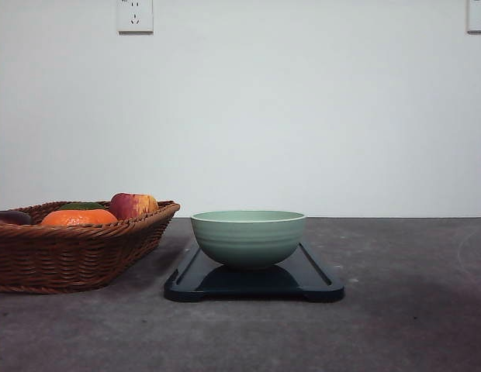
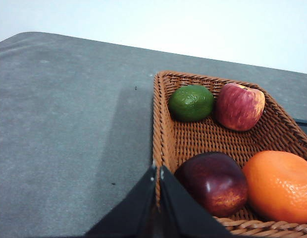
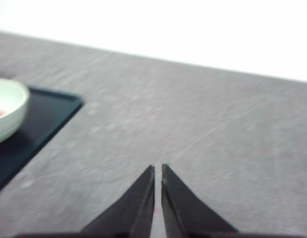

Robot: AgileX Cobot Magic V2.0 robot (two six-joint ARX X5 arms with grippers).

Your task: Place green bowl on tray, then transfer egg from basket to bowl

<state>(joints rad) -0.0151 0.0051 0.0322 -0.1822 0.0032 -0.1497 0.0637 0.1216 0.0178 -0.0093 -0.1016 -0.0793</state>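
The green bowl [image 1: 248, 236] stands upright on the dark tray [image 1: 318, 283] in the middle of the table. In the right wrist view the bowl [image 3: 7, 106] and tray [image 3: 39, 124] lie off to one side, and a small reddish patch shows inside the bowl; I cannot tell what it is. The wicker basket [image 1: 70, 256] sits left of the tray. No egg is visible among the fruit in the basket [image 2: 193, 139]. My left gripper [image 2: 158, 171] is shut and empty, over the basket's near rim. My right gripper [image 3: 158, 169] is shut and empty above bare table beside the tray.
The basket holds a lime [image 2: 191, 102], a red apple [image 2: 240, 106], a dark red fruit [image 2: 213, 182] and an orange [image 2: 280, 186]. Grey tabletop stretches right of the tray [image 1: 411, 294] and left of the basket [image 2: 69, 129]. A white wall stands behind.
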